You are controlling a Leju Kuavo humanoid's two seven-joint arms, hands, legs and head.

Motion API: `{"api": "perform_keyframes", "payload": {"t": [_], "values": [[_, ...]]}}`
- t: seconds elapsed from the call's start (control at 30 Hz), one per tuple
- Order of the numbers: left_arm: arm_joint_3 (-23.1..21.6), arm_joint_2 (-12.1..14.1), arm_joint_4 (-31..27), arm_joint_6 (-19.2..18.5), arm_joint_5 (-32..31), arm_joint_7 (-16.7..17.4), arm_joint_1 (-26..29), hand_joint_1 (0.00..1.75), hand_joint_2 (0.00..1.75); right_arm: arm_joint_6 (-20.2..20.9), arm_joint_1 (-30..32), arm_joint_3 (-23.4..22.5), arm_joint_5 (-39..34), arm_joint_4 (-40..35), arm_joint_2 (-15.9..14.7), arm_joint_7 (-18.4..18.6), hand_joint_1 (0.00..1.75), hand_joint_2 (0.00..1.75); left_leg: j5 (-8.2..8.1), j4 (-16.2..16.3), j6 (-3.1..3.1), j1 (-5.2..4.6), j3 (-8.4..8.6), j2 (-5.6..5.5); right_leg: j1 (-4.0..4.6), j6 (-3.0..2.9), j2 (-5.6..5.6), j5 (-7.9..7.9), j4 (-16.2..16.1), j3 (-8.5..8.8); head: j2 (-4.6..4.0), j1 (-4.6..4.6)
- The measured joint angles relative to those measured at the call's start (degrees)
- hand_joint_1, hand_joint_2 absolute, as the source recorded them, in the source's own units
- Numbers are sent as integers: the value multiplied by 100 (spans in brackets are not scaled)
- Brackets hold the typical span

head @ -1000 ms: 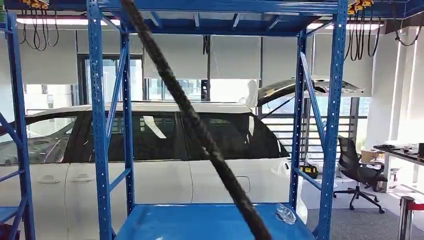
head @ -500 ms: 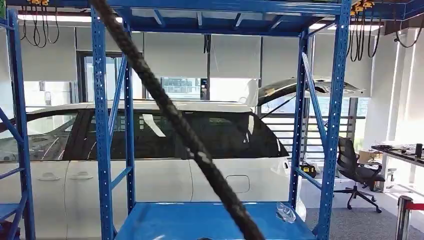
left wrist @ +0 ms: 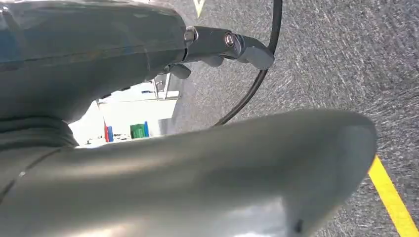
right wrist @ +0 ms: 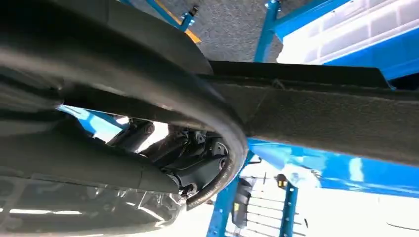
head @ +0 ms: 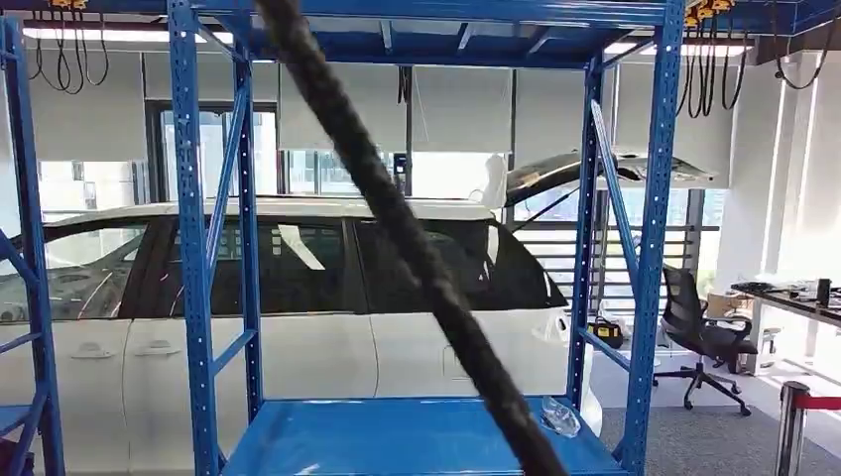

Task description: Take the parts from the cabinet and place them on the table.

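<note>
A clear plastic bag with a part (head: 560, 416) lies at the right end of the blue cabinet shelf (head: 377, 436), straight ahead in the head view. My left hand (left wrist: 99, 54) hangs over grey carpet with its fingers (left wrist: 232, 43) stretched out and nothing in it. My right hand (right wrist: 99, 153) is dark and very close to the camera, and its fingers (right wrist: 197, 165) are partly hidden. A black bar (right wrist: 321, 113) crosses in front of it, and I cannot tell whether the hand holds it. The shelf and the clear bag (right wrist: 299, 176) lie beyond it.
A black braided cable (head: 417, 248) runs slantwise across the head view. Blue rack posts (head: 193, 248) (head: 645, 248) frame the shelf. A white car (head: 327, 327) stands behind the rack. An office chair (head: 699, 332), a desk and a red-belted post (head: 793, 426) are at the right. A yellow line (left wrist: 393, 197) marks the floor.
The whole head picture has shifted slightly, so the camera has moved. The black cable has swung sideways across the view. The bag on the shelf lies as before.
</note>
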Motion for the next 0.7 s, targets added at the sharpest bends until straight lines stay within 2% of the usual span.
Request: {"api": "perform_keyframes", "payload": {"t": [0.03, 0.07, 0.1, 0.13, 0.17, 0.2, 0.5, 0.53, 0.6, 0.63, 0.67, 0.7], "values": [[-2, -7, 0, 0, -4, -2, 0, 0, 0, -11, 15, -31, 0, 0, -48, 0, 175, 175, -3, 10, 5, -8, -5, -1, -8, 9, 0, 13, -14, 10, 0, 2], [-7, -9, 0, 0, -9, -2, -2, 0, 0, -22, 27, -70, -9, 0, -65, -7, 175, 175, 20, -5, 72, -25, 7, -10, -38, 81, -2, 49, -59, 24, 0, 7], [-11, -29, 0, -2, -13, 0, -7, 0, 0, -35, 43, -92, -17, -2, -131, -7, 175, 175, 92, -135, 109, -16, 61, 1, -31, 102, -1, 77, -143, 53, 0, 4], [-18, -44, 0, -2, -17, 0, -9, 0, 0, -77, 75, -129, -35, -4, -199, -22, 175, 175, 107, -230, 17, -34, 98, -7, -30, 78, -1, 141, -188, 95, 0, 15], [-28, -50, 0, -2, -22, 9, -10, 0, 0, -109, 64, -181, -52, -2, -265, -39, 175, 175, 151, -269, 5, 1, 89, -21, -31, 49, 1, 84, -240, 99, 0, 10], [-39, -66, 0, -6, -24, 13, -12, 0, 0, -131, 79, -225, -63, -2, -308, -50, 175, 175, 153, -256, 12, -25, 88, -22, -34, 49, 0, 136, -245, 78, 0, 4], [-81, -114, 0, -90, -42, 26, 18, 0, 0, -208, 417, -557, -199, 0, -758, -149, 175, 175, 161, -252, 23, -23, 61, -22, -39, 73, 1, 143, -241, 70, 0, -4], [-83, -114, 0, -98, -50, 28, 20, 0, 0, -223, 457, -594, -210, 0, -784, -151, 175, 175, 146, -209, 50, -61, 44, -19, -84, 105, 3, 172, -276, 76, 0, 0], [-90, -122, 0, -105, -57, 55, 18, 0, 0, -260, 499, -673, -221, 0, -877, -136, 175, 175, 198, -302, 149, -62, 79, -11, -62, 158, 13, 200, -310, 93, 0, 4], [-92, -138, 0, -105, -57, 66, 17, 0, 0, -284, 543, -714, -229, 0, -922, -140, 175, 175, 272, -429, 167, 33, 150, 15, -78, 154, 9, 148, -280, 71, 0, 0], [-92, -140, 0, -105, -59, 72, 10, 0, 0, -312, 577, -760, -247, 2, -985, -138, 175, 175, 297, -493, 186, 31, 176, 14, -76, 171, 13, 14, -165, 23, 0, 9], [-96, -140, 0, -105, -59, 79, 5, 0, 0, -319, 601, -829, -269, 4, -1038, -138, 175, 175, 314, -502, 193, 41, 170, 19, -89, 187, 16, -236, 217, -142, 0, 2]]}}
